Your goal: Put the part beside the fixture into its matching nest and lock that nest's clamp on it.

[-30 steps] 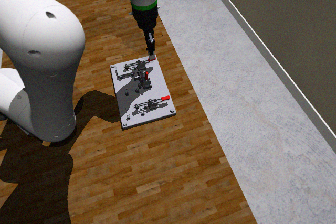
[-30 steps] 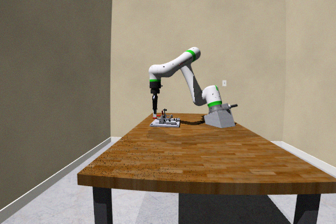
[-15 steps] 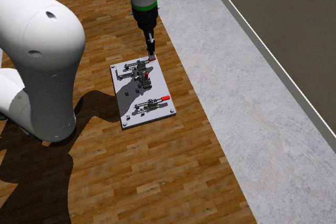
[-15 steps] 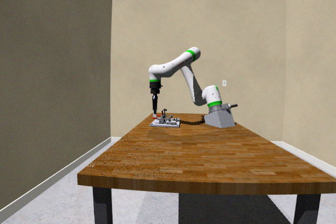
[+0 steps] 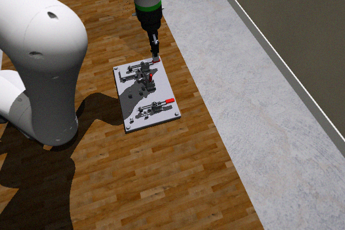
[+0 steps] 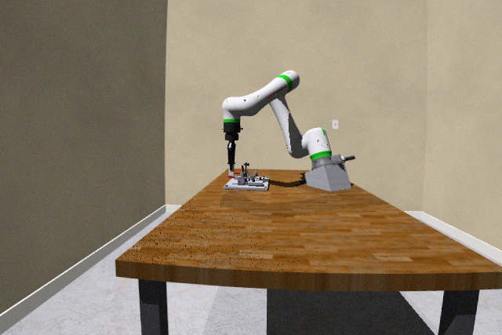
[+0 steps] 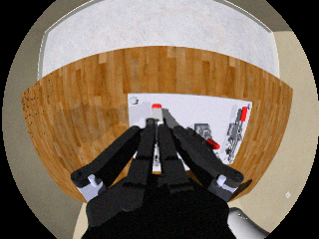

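Note:
My gripper is shut, with nothing seen between its fingers. Its tips are at the top of the red handle of the far clamp, at one end of the fixture plate. That handle lies low, pointing outward; whether it rests on its stop cannot be told. The middle clamp's red handle stands up. The near clamp's red handle lies low, pointing outward. The part cannot be made out; the far nest is partly hidden by clamp parts, shadow and fingers.
The wooden table carries the fixture. Corner bolts stand on the plate. The middle clamp stands beside the far one, close to my fingers. The arm's shadow falls across the middle nest. The table's edge runs beyond the handles' side.

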Robot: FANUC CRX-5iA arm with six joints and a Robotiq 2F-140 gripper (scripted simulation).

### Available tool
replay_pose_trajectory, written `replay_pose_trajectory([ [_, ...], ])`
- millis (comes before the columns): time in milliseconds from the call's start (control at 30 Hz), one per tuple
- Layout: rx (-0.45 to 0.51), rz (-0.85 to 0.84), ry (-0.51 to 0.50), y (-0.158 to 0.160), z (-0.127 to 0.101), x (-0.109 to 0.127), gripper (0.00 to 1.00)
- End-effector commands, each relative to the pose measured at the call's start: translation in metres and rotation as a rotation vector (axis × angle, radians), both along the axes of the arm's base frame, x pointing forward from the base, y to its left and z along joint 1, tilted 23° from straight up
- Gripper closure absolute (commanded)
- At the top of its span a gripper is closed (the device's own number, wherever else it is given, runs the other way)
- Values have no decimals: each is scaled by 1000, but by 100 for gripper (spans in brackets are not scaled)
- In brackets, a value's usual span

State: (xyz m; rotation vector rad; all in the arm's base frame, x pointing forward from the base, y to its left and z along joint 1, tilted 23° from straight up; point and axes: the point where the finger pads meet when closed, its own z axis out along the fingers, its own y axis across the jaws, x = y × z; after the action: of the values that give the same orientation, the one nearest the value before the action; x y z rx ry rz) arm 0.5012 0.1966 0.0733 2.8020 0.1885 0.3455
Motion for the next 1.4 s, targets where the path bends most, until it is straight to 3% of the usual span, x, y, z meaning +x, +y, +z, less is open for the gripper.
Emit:
replay_pose_trajectory([
  [0, 0, 0, 0, 0, 0, 0, 100],
  [1367, 0, 0, 0, -1, -4, 1, 100],
])
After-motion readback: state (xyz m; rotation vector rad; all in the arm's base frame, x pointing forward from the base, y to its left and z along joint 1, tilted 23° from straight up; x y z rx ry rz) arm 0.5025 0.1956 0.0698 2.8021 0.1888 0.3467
